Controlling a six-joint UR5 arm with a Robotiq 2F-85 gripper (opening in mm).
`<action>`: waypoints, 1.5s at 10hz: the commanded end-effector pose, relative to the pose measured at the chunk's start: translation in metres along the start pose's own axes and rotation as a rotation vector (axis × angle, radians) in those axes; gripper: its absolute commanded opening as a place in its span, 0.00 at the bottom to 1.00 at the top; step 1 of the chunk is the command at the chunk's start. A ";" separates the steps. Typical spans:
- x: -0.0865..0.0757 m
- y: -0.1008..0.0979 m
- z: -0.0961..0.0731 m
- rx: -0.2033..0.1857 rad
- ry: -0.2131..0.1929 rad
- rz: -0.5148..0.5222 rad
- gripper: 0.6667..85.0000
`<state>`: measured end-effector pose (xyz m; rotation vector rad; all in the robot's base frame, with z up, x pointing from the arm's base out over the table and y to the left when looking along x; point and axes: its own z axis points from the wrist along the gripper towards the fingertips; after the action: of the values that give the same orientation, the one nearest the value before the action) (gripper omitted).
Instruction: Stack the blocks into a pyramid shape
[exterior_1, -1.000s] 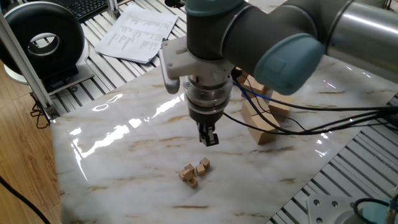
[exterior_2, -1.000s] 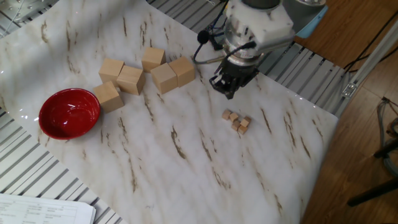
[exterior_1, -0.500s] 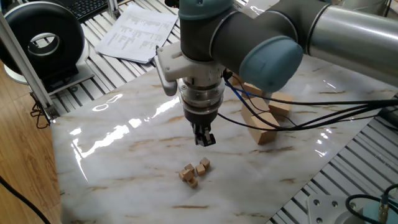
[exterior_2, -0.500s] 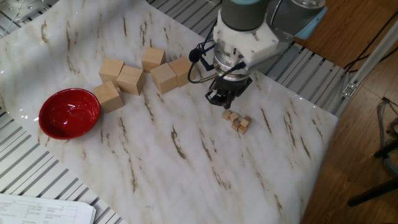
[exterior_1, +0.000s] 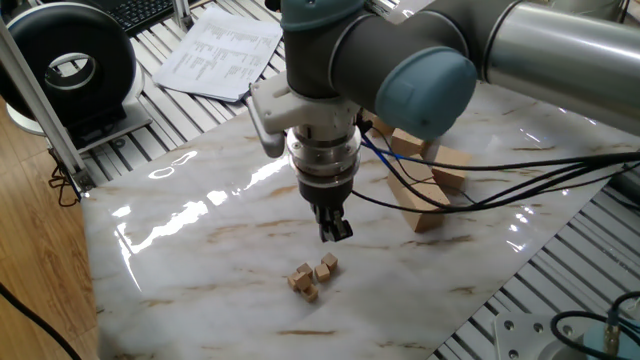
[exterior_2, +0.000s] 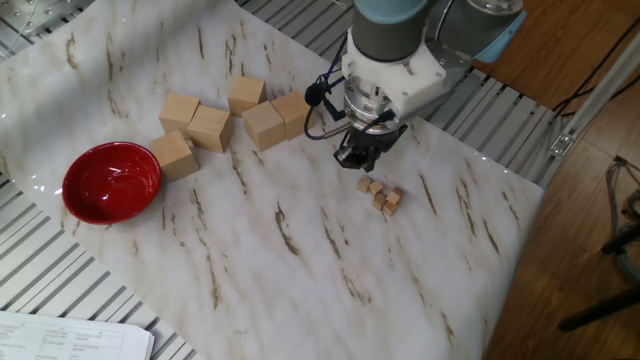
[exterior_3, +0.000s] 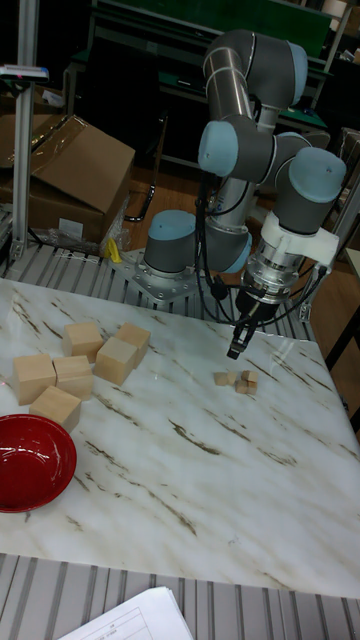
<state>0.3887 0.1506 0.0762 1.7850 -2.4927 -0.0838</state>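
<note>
Several tiny tan blocks (exterior_1: 313, 275) lie in a loose cluster on the marble table; I also see this blocks group (exterior_2: 380, 192) in the other fixed view and, as the same blocks (exterior_3: 238, 380), in the tall view. One rests on top of others in a small pile, with two more beside it. My gripper (exterior_1: 337, 232) hangs a little above and just behind the cluster, its narrow fingers together and nothing visible between them. In the other fixed view the gripper (exterior_2: 355, 160) is up-left of the cubes, and in the tall view the gripper (exterior_3: 236, 350) points down just above them.
Several large pale wooden blocks (exterior_2: 264, 125) stand in a group behind the arm, and a red bowl (exterior_2: 112, 181) sits at the table's left. Papers (exterior_1: 225, 50) and a black round device (exterior_1: 70, 65) lie beyond the table's far edge. Cables trail from the wrist.
The gripper has shifted toward the tiny cubes and dropped slightly lower. The cubes have not moved.
</note>
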 end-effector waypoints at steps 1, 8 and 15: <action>-0.002 0.010 0.004 -0.007 0.012 0.004 0.01; 0.011 0.020 0.028 0.028 -0.018 0.008 0.02; -0.009 0.028 0.042 0.009 -0.091 -0.071 0.21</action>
<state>0.3607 0.1572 0.0424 1.8552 -2.4975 -0.1050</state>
